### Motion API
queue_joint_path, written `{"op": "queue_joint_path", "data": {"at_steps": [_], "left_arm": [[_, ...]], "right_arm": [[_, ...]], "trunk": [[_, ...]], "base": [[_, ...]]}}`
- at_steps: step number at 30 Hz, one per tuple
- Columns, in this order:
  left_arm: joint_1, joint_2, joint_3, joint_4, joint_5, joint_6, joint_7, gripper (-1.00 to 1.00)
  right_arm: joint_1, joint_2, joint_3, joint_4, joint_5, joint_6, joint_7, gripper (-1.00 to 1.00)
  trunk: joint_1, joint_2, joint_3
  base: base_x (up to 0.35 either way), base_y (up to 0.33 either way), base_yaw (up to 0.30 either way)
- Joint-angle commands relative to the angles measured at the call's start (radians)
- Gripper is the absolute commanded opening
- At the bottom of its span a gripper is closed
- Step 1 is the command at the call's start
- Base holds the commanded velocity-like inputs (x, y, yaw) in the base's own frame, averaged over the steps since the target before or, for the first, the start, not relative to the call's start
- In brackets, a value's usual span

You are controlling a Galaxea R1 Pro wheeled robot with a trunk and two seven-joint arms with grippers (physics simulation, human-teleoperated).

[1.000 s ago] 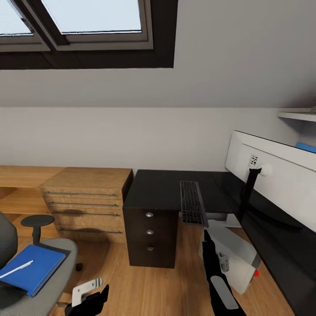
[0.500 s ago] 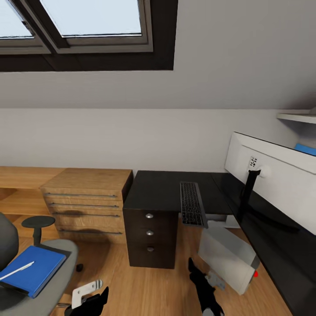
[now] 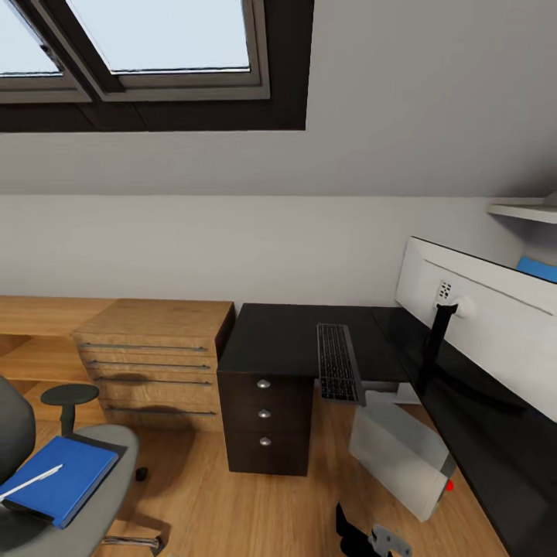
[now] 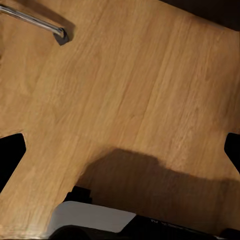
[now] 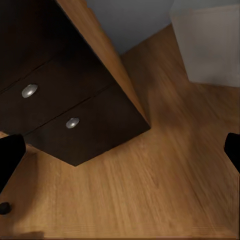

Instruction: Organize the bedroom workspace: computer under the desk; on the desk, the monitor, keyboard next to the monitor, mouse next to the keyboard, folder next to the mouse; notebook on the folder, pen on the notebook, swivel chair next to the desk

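Note:
The glossy black desk (image 3: 282, 333) stands ahead, with the dark keyboard (image 3: 337, 360) lying on it and overhanging its front edge. On its right wing, the monitor (image 3: 495, 317) shows its white back. The grey-white computer (image 3: 398, 449) leans tilted on the floor under the desk; it also shows in the right wrist view (image 5: 210, 45). At lower left the grey swivel chair (image 3: 108, 480) carries the blue folder (image 3: 66, 473) with the white pen (image 3: 31, 481) on top. A dark edge under the folder may be the notebook. The mouse is out of view. My right gripper (image 3: 370, 538) (image 5: 120, 155) is open low over the floor. My left gripper (image 4: 120, 150) is open above bare floor.
A light-wood drawer unit (image 3: 151, 360) and low shelf (image 3: 35, 333) stand left of the desk's black drawer pedestal (image 3: 264, 418) (image 5: 65, 100). A chrome chair leg with its caster (image 4: 55, 31) lies near my left gripper. Skylights (image 3: 155, 35) sit in the sloped wall.
My right arm has dropped from in front of the computer to the picture's bottom edge. My left gripper has sunk out of the head view. The camera has tilted slightly.

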Motion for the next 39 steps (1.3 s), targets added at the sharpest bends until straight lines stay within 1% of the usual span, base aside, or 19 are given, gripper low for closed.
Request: {"op": "queue_joint_path", "data": {"at_steps": [1,5,6,9,10,15,21,31,39], "left_arm": [[-0.002,0.001,0.001,0.022,0.010,-0.011,0.004,1.00],[-0.012,0.003,0.000,0.089,0.010,-0.063,0.003,1.00],[-0.015,0.004,0.000,0.106,0.009,-0.078,0.002,1.00],[-0.017,0.005,0.000,0.122,0.009,-0.092,0.002,1.00],[-0.019,0.005,-0.001,0.129,0.009,-0.098,0.002,1.00],[-0.020,0.004,-0.001,0.136,0.010,-0.104,0.003,1.00],[-0.021,0.003,-0.001,0.139,0.010,-0.105,0.009,1.00],[-0.021,0.004,-0.001,0.138,0.011,-0.104,0.009,1.00],[-0.021,0.004,0.000,0.139,0.011,-0.104,0.010,1.00]], "right_arm": [[-0.001,0.000,-0.008,0.005,-0.003,-0.002,0.010,1.00],[-0.001,-0.001,-0.007,0.014,0.006,-0.004,0.012,1.00],[-0.001,-0.001,-0.007,0.017,0.014,-0.005,0.013,1.00],[-0.001,-0.001,-0.007,0.020,0.032,-0.005,0.014,1.00],[-0.001,-0.001,-0.007,0.021,0.054,-0.006,0.014,1.00],[-0.001,-0.001,-0.007,0.022,0.082,-0.004,0.012,1.00],[-0.001,0.002,-0.008,0.022,0.094,-0.005,0.010,1.00],[-0.001,0.000,-0.009,0.022,0.096,-0.007,0.009,1.00],[-0.001,0.000,-0.007,0.022,0.098,-0.008,0.009,1.00]], "trunk": [[-0.004,0.006,0.002],[-0.019,0.034,0.015],[-0.023,0.041,0.018],[-0.034,0.062,0.027],[-0.038,0.069,0.030],[-0.057,0.104,0.046],[-0.080,0.146,0.065],[-0.119,0.216,0.096],[-0.149,0.272,0.121]], "base": [[0.000,0.000,0.000],[0.000,0.000,0.000],[0.000,0.000,0.000],[0.000,0.000,0.000],[0.000,0.000,0.000],[0.000,0.000,0.000],[0.000,0.000,0.000],[-0.004,0.000,0.000],[-0.328,0.000,0.000]]}}
